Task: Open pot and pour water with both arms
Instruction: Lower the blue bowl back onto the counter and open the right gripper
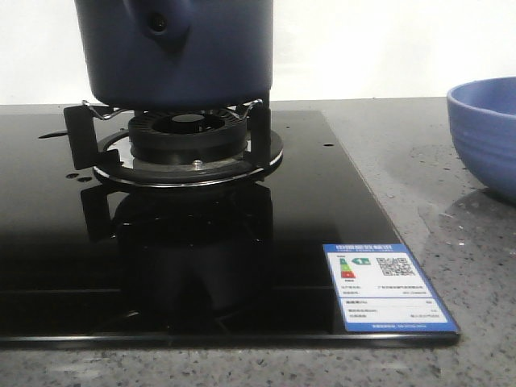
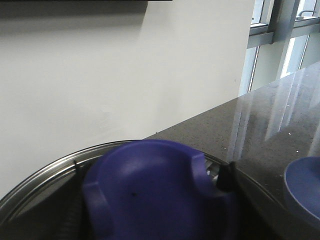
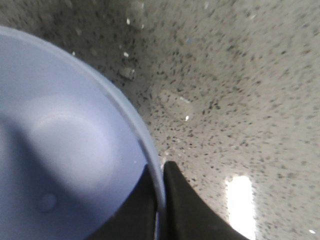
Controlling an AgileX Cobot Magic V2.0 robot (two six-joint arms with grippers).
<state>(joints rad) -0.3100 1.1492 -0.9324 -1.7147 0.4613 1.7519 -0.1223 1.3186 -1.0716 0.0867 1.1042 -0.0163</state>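
The dark navy pot (image 1: 177,48) stands on the burner's wire supports; its top is cut off in the front view. In the left wrist view a blue knob (image 2: 150,190) sits in a round steel-rimmed lid (image 2: 40,182). My left gripper (image 2: 151,174) has a dark fingertip (image 2: 226,176) on each side of the knob and seems shut on it. My right gripper (image 3: 161,169) is shut on the rim of the light-blue bowl (image 3: 60,140), one finger inside and one outside. Water shows as droplets on the counter (image 3: 176,106) and one in the bowl (image 3: 47,202).
The black glass hob (image 1: 242,266) carries the gas burner (image 1: 189,137) and a blue-and-white label (image 1: 387,286) at its front right corner. The bowl (image 1: 488,133) stands on the speckled grey counter (image 1: 468,266), right of the hob. A white wall is behind.
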